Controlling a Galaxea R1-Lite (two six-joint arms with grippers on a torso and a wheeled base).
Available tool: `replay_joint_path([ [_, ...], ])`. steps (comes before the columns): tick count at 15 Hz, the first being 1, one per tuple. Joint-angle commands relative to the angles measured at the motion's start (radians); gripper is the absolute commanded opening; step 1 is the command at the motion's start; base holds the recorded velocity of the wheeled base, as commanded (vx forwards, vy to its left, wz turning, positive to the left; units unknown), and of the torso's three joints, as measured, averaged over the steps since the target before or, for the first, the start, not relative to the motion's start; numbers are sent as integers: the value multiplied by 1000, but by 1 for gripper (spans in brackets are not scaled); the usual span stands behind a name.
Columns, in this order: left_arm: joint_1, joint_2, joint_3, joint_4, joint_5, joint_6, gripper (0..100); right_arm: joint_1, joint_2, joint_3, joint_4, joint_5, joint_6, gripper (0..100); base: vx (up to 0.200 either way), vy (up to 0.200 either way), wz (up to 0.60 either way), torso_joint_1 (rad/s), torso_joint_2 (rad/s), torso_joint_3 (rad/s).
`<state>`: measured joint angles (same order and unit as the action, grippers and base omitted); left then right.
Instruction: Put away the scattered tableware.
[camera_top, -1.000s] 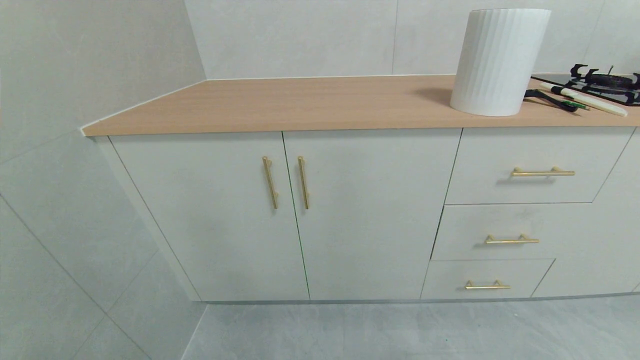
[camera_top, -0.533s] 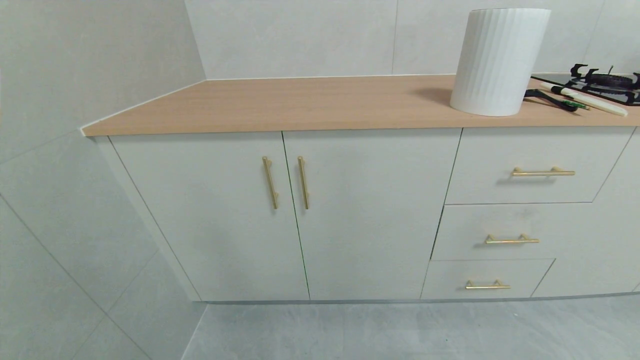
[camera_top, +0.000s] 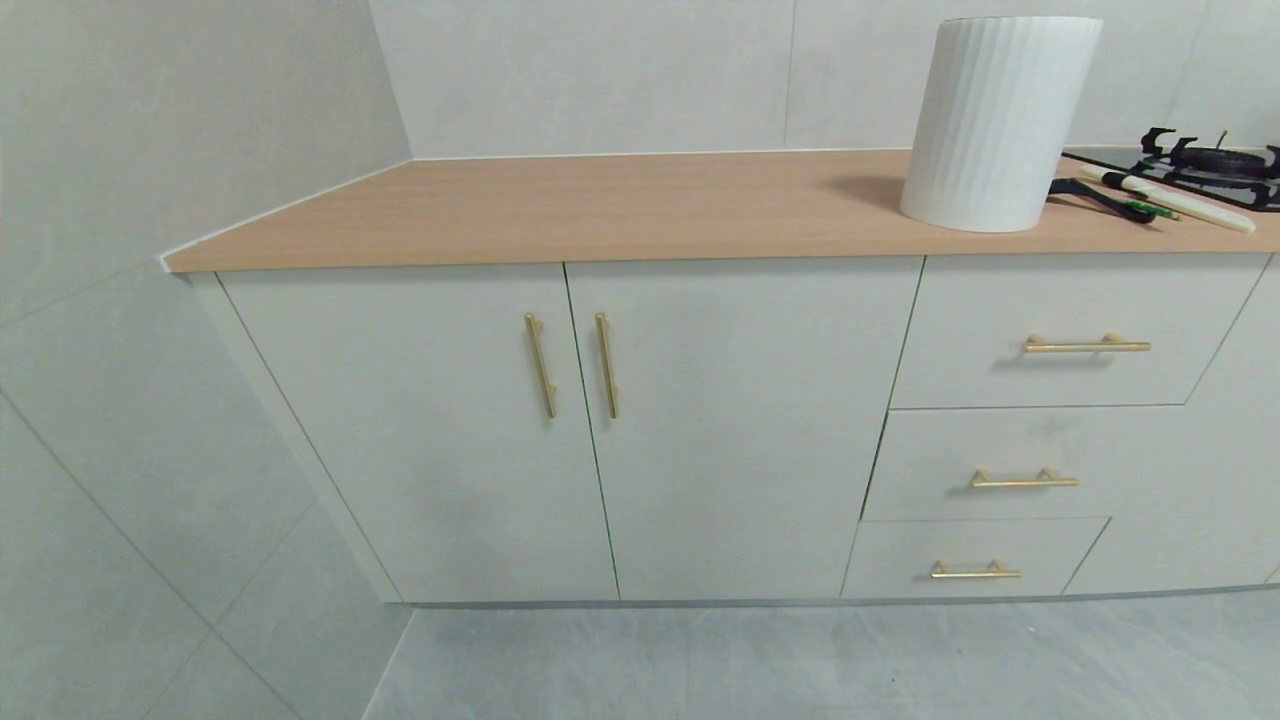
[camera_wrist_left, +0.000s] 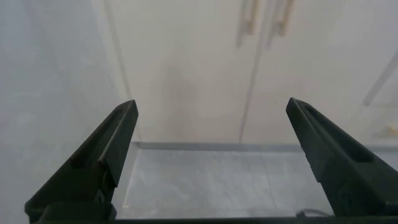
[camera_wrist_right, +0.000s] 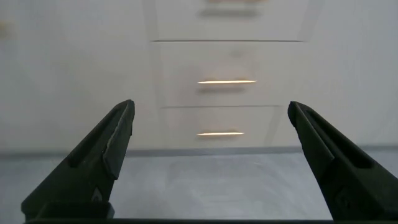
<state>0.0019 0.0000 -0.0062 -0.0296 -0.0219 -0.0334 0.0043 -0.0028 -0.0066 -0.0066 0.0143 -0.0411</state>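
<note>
On the wooden countertop (camera_top: 600, 205), at its right end, lie a cream-handled utensil (camera_top: 1175, 198) and a black utensil with a green tip (camera_top: 1110, 199), beside a tall white ribbed container (camera_top: 995, 122). My left gripper (camera_wrist_left: 211, 118) is open, held low and facing the cabinet doors (camera_wrist_left: 205, 62) above the floor. My right gripper (camera_wrist_right: 211, 118) is open as well, low in front of the drawers (camera_wrist_right: 227, 81). Nothing lies between either pair of fingers.
A black stove grate (camera_top: 1215, 160) sits at the counter's far right. Below the counter are two cabinet doors with gold handles (camera_top: 575, 365) and three drawers with gold handles (camera_top: 1085, 345). A tiled wall (camera_top: 150, 300) closes off the left side. Grey floor (camera_top: 800, 660) lies in front.
</note>
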Motion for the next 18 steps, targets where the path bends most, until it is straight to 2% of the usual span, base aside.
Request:
replay_joint_path([
  [1,0,0,5,-1,-4,-2,100,0,3,5,11,21,0,100,0,0,0,0,0,0],
  [4,0,0,5,-1,2,-3,100,0,3,5,5,24,0,100,0,0,0,0,0,0],
  [7,0,0,5,-3,34,-6,100,0,3,7,5,24,1,100,0,0,0,0,0,0],
  [8,0,0,6,-3,39,1,100,0,3,5,5,26,1,100,0,0,0,0,0,0],
  [9,0,0,6,-1,54,1,100,0,3,5,5,24,1,100,0,0,0,0,0,0],
  [10,0,0,6,-1,99,-16,100,0,3,5,5,24,4,100,0,0,0,0,0,0],
  [11,0,0,6,-1,126,-5,100,0,3,7,4,24,7,100,0,0,0,0,0,0],
  [12,0,0,6,11,69,63,100,0,3,5,4,26,7,100,0,0,0,0,0,0],
  [13,0,0,6,39,-21,161,100,0,3,7,5,26,7,100,0,0,0,0,0,0],
  [14,0,0,6,31,-35,184,100,0,3,5,5,26,9,100,0,0,0,0,0,0],
  [15,0,2,6,33,-35,161,100,0,3,5,5,26,10,100,0,0,0,0,0,0],
  [17,0,0,6,31,16,47,100,0,3,5,5,26,13,100,0,0,0,0,0,0],
  [18,0,0,6,31,17,36,100,0,3,5,4,24,15,100,0,0,0,0,0,0],
])
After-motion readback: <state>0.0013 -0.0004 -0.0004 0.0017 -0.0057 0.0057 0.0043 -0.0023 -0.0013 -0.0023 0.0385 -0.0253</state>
